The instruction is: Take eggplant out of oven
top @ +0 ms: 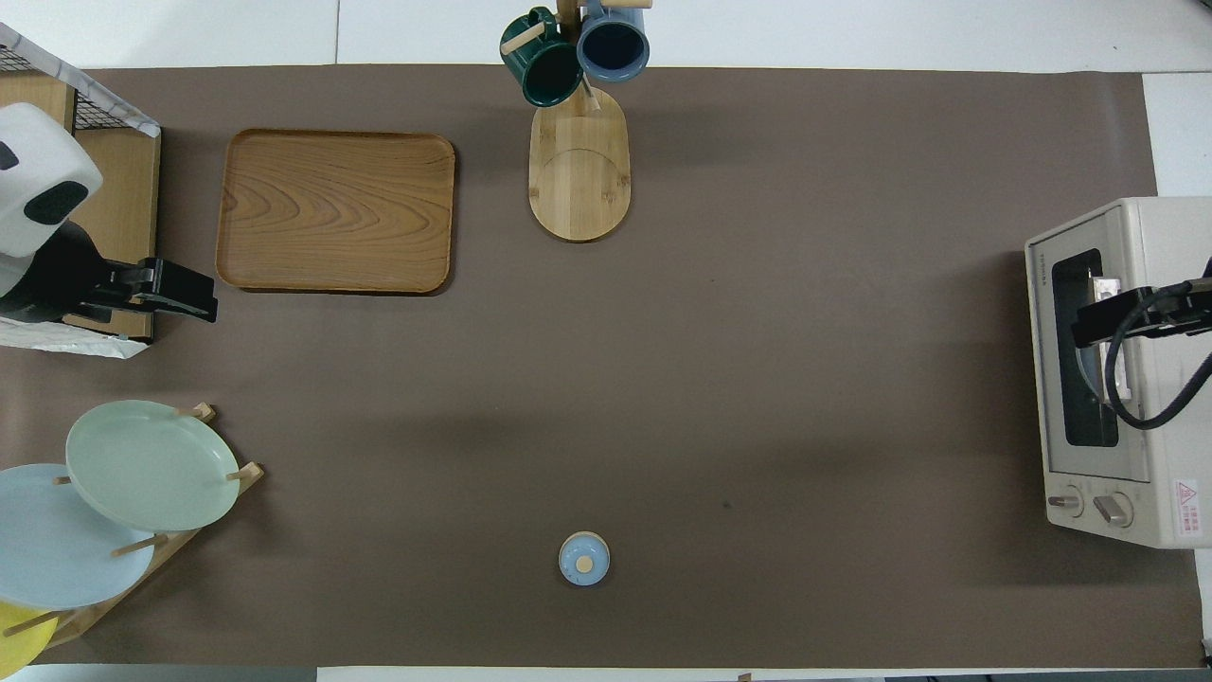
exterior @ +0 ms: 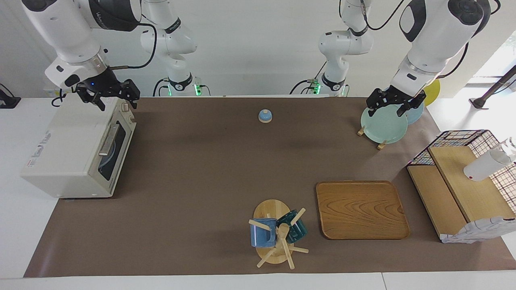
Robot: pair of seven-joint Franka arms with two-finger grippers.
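The cream-white oven point(exterior: 68, 149) point(top: 1160, 227) stands at the right arm's end of the table, its dark glass door point(exterior: 115, 151) point(top: 1079, 379) closed and the bar handle point(exterior: 108, 141) lying across it. The eggplant is hidden. My right gripper point(exterior: 116, 101) point(top: 1098, 322) hangs open and empty over the top front edge of the oven, above the door. At the left arm's end, my left gripper point(exterior: 393, 108) point(top: 189, 296) is open and empty in the air near the wooden tray.
A small blue bell point(exterior: 265, 116) point(top: 583, 558) sits mid-table near the robots. A wooden tray point(exterior: 360, 209) point(top: 336, 210), a mug tree point(exterior: 278, 233) point(top: 578, 170) with two mugs, and a wire-sided wooden shelf point(exterior: 463, 189) lie farther out. Plates point(top: 150, 464) lean in the rack.
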